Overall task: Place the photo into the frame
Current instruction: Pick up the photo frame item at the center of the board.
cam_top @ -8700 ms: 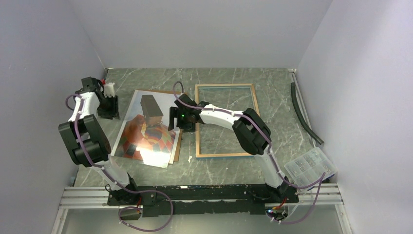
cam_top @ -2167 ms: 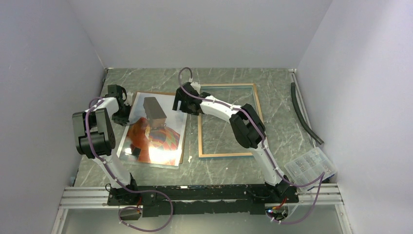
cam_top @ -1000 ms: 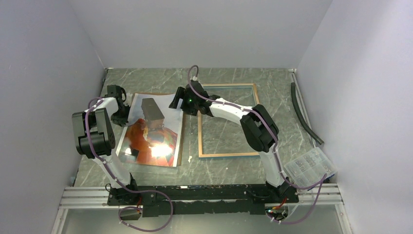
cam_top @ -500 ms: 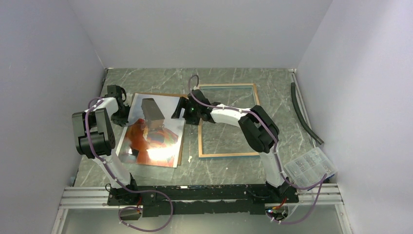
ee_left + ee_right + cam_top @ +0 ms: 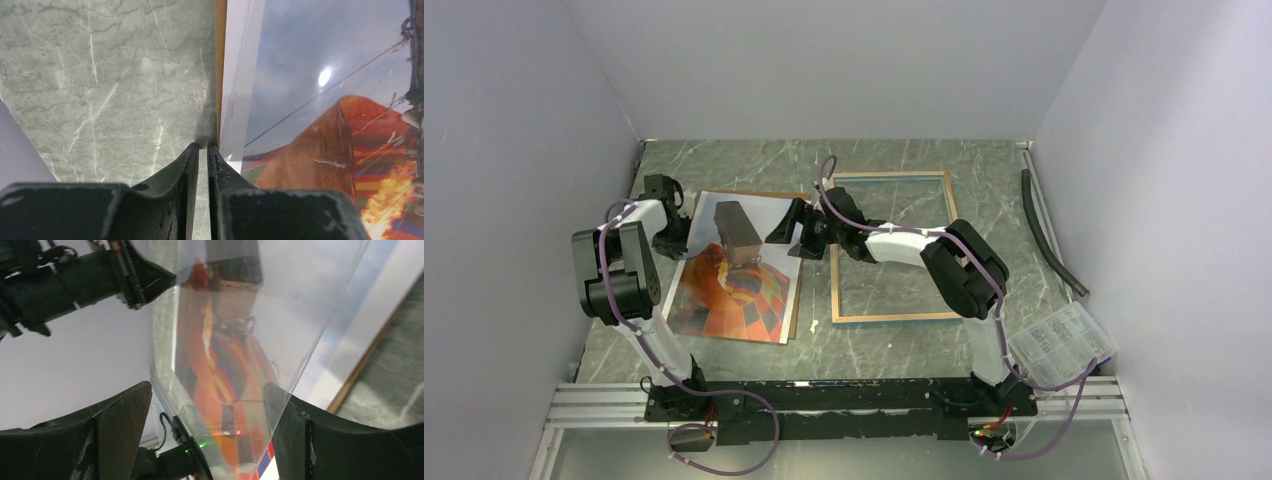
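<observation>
**Lying left of the frame: photo on its board, one hand at each side**

The photo (image 5: 734,290) lies face up on the left half of the surface (image 5: 894,160), its brown basket toward the far end and the orange balloon toward the near end. Under it is a brown backing board (image 5: 218,60), which shows as a thin strip along the print's left and right edges. A clear sheet (image 5: 280,300) covers the picture, and its right edge looks raised off the white border.

The frame (image 5: 889,317) lies flat just to the right of the photo, pale wood rim up, apart from the print and with the marbled surface showing through it.

The right hand (image 5: 207,386) is at the photo's far right corner. Its fingers are spread wide to either side of the clear sheet's edge and are not closed on it.

The left hand (image 5: 203,148) is at the photo's far left edge. Its fingers are drawn narrow with only a slit between them, tips where board and border meet. I cannot tell whether that edge is pinched.

A black hose (image 5: 1049,235) lies along the right wall, and a clear compartment box (image 5: 1064,342) sits at the near right.
</observation>
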Available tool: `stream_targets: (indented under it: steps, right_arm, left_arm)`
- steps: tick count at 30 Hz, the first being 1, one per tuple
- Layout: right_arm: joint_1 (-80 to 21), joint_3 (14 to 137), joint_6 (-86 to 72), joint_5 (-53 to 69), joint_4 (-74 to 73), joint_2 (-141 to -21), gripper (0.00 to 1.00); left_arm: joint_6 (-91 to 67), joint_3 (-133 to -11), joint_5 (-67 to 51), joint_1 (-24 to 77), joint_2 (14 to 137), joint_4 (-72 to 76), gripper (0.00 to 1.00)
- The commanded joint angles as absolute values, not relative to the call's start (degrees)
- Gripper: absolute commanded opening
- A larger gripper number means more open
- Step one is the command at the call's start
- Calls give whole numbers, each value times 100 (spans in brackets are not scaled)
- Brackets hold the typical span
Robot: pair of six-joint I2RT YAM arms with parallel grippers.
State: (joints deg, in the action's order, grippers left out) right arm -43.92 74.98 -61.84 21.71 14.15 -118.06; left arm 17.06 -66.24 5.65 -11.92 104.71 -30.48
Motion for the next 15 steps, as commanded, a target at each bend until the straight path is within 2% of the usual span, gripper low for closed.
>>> stream_targets:
  steps: [1, 5, 10, 11, 15]
  right_arm:
    - [-4417, 7503, -6481, 2615, 2343, -11599, 86]
    - [-4421, 7535, -6639, 2716, 2655, -11711, 86]
    - [-4464, 7726, -6436, 2355, 1973, -11768, 82]
    - [-4467, 7734, -6349, 2250, 1819, -11730, 79]
    - [-4459, 7795, -6069, 1833, 1202, -11530, 51]
  left_arm:
    - [1590, -6583, 145, -1119, 10481, -3313, 18]
    - [1571, -6596, 123, -1127, 10477, -3324, 18]
    - [1586, -6613, 137, -1130, 10451, -3337, 18]
    - [1583, -6628, 126, -1132, 10445, -3364, 18]
    - [1560, -6765, 55, -1150, 10381, -3531, 18]
